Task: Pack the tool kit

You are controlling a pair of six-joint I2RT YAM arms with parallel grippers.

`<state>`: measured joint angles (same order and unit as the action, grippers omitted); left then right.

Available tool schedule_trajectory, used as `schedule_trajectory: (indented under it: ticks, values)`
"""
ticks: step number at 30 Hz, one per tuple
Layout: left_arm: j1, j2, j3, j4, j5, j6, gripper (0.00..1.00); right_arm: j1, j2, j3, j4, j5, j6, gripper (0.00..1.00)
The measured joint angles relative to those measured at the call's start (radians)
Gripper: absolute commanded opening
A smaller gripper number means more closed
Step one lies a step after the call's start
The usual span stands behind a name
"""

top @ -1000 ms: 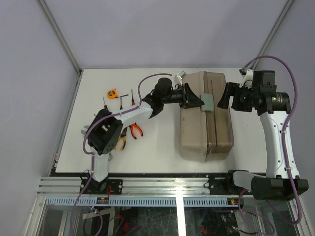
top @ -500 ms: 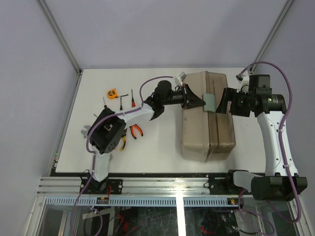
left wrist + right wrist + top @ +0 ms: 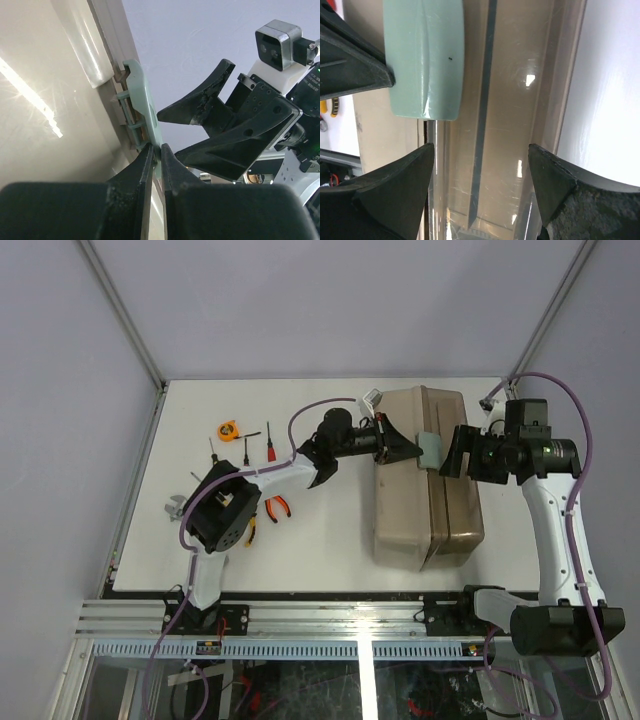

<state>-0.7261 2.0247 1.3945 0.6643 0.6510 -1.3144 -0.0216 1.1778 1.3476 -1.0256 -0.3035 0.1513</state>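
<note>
While the left pincer (image 3: pixel 157 148) clamps the green latch (image 3: pixel 144 102), the right pincer (image 3: pixel 480 156) hangs spread over the toolbox (image 3: pixel 405 525).

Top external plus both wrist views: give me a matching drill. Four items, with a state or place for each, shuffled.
Items
1. left tool
2. right tool
3. tape measure
4. latch

States/places
A. open, fingers apart, facing the toolbox
B. orange, on the table, left of the toolbox
C. shut, pinching the latch's edge
D. pale green, at the toolbox seam

Pairs: 1-C, 2-A, 3-B, 4-D
</note>
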Motion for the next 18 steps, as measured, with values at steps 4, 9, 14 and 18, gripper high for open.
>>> schedule_trajectory:
  ticks: [4, 9, 14, 18]
  values:
    - [-0.001, 0.0, 0.0, 0.001, -0.003, 0.002, 0.02, 0.0, -0.014, 0.0, -0.01, 0.066, 0.003, 0.85]
    - [-0.001, -0.001, -0.007, 0.002, -0.003, 0.003, 0.02, 0.0, -0.027, 0.021, -0.015, 0.171, 0.007, 0.88]
    - [-0.002, -0.001, -0.007, 0.003, -0.002, 0.003, 0.02, -0.01, -0.022, 0.042, -0.016, 0.214, -0.001, 0.89]
    - [-0.002, -0.001, -0.007, 0.002, -0.003, 0.003, 0.02, -0.014, 0.008, -0.004, -0.011, 0.167, -0.001, 0.88]
